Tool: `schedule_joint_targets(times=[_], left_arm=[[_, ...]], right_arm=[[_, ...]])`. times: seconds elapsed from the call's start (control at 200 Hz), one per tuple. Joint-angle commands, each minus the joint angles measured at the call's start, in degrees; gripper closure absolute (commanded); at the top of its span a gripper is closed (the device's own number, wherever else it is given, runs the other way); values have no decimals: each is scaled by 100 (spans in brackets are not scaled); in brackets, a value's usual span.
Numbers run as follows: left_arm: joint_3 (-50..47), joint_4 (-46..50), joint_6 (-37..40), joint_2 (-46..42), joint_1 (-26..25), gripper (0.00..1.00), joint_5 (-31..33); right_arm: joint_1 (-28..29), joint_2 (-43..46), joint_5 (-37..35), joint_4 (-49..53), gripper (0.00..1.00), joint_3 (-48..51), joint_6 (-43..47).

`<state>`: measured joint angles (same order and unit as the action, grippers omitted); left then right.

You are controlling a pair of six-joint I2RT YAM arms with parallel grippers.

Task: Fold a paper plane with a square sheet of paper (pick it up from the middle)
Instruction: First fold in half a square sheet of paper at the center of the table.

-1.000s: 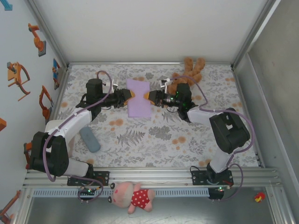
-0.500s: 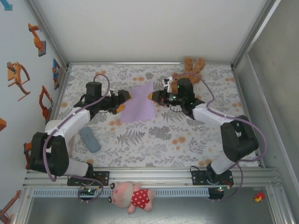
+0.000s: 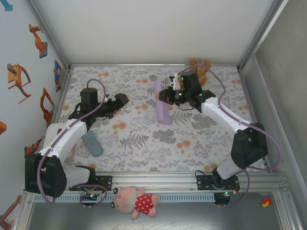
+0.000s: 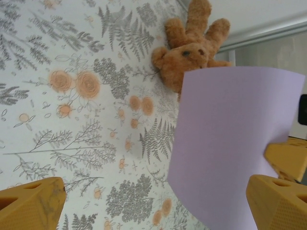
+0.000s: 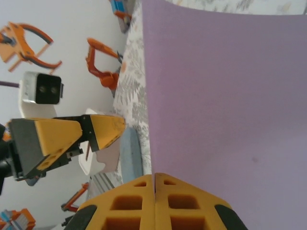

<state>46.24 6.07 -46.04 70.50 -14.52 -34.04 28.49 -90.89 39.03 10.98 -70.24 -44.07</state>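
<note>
pale lilac paper, the square sheet of paper (image 3: 162, 103), hangs off the table, pinched at one edge by the right gripper (image 3: 160, 97). in the top view it reads as a narrow upright strip, almost edge-on, a little toward 12 o'clock from the middle of the floral table (image 3: 144, 143). the right wrist view shows the two yellow fingers pressed flat together with the sheet's edge caught between them, and the sheet spreading wide and slightly curved above them.

the left gripper (image 3: 121, 101) sits at 9 o'clock from the sheet, apart from it, its jaws spread wide with nothing between them. in the left wrist view the sheet stands at 3 o'clock between the yellow fingertips and the far wall, uncreased.

the brown teddy bear (image 3: 199, 69) lies at 1 o'clock from the right gripper, close against the back edge of the table – the sheet partly covers it in the left wrist view. a small grey-blue pad (image 3: 92, 143) lies at 7 o'clock from the left gripper, beside the left arm. a pink pig toy (image 3: 136, 201) rests off the table at 6 o'clock, in front of the rail.
</note>
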Motion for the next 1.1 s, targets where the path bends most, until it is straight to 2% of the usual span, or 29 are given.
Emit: schedule_joint_targets(times=[0.0, 0.11, 0.205, 0.381, 0.651, 0.926, 1.097], left_arm=[[-223, -222, -167, 125, 0, 2, -150], [-412, -288, -213, 205, -104, 2, -111], [-492, -205, -174, 318, -250, 1, 47], [-405, -18, -109, 731, -692, 1, 419], [52, 124, -63, 1676, -1264, 10, 662], [610, 403, -2, 2542, -1548, 27, 796], [978, 584, 84, 2974, -1678, 34, 862]], right_arm=[[255, -471, 273, -1325, 100, 451, -912], [358, -868, 403, -2824, 100, 897, -1702], [359, -1162, 391, -3461, 100, 1201, -1993], [346, -1604, 219, -3362, 100, 1482, -1684], [324, -1831, -70, -3008, 100, 1652, -1271], [327, -1993, -109, -2923, 100, 1628, -1174], [326, -2064, -79, -2909, 100, 1583, -1165]])
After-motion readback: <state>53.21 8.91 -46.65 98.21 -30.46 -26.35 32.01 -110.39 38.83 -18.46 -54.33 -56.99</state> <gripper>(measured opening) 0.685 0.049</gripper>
